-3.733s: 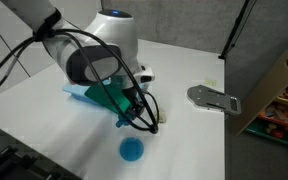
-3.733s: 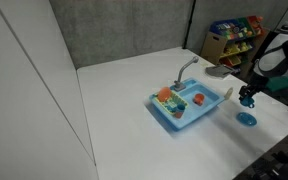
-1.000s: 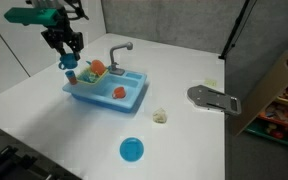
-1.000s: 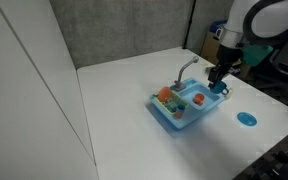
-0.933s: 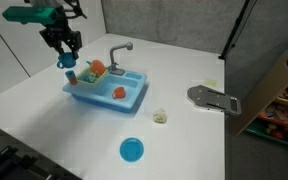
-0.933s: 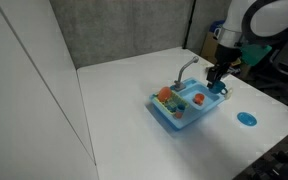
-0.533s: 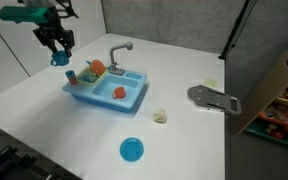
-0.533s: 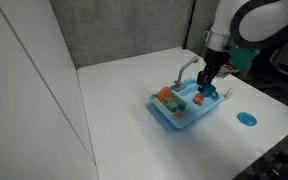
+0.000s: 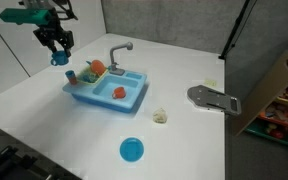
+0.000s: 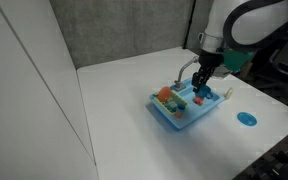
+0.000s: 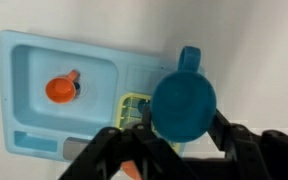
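Observation:
My gripper [image 11: 183, 124] is shut on a dark blue cup [image 11: 184, 102], its handle pointing away from me. In the wrist view the cup hangs over the yellow-green rack [image 11: 132, 104] at one end of a light blue toy sink [image 11: 29, 62]. An orange item [image 11: 62, 89] lies in the sink's basin. In the first exterior view the gripper [image 9: 57, 48] [image 10: 201, 86] carries the cup [image 9: 58, 60] [image 10: 201, 97] in the air by the sink's rack end, away from its grey faucet [image 9: 120, 49].
A blue disc [image 9: 132, 150] [image 10: 246, 118] lies on the white table in front of the sink. A small pale object [image 9: 160, 117] and a grey flat tool [image 9: 212, 98] lie further along. A cardboard box [image 9: 274, 85] and a toy shelf [image 10: 234, 35] stand past the table's edge.
The gripper has carried the blue cup up and sideways, from beside the sink's end to by its rack end. The grip has not changed.

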You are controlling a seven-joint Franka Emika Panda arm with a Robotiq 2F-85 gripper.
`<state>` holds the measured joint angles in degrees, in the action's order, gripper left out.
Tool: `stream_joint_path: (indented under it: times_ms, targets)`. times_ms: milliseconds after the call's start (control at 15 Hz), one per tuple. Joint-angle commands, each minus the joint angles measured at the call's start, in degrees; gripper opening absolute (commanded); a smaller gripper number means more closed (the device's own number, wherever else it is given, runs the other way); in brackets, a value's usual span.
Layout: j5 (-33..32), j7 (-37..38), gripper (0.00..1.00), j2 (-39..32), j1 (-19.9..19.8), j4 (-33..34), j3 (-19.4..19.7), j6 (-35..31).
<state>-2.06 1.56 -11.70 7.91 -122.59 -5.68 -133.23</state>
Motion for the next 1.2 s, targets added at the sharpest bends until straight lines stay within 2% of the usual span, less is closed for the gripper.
stream_joint_path:
  times_ms: [0,133,200,667,1133]
  targets:
    - [0.0,0.0,0.57,0.0,-0.2,0.1,-0.2,0.2]
    - [0.0,0.1,0.57,0.0,-0.2,0.1,-0.2,0.2]
    - [-0.1,-0.2,0.32,-0.6,-0.1,0.8,-0.4,0.7]
    - [-1.7,0.9,0.32,-5.8,2.3,4.7,-1.3,1.6]
    - [-5.3,2.5,0.32,-9.8,3.6,7.8,-0.3,0.6]
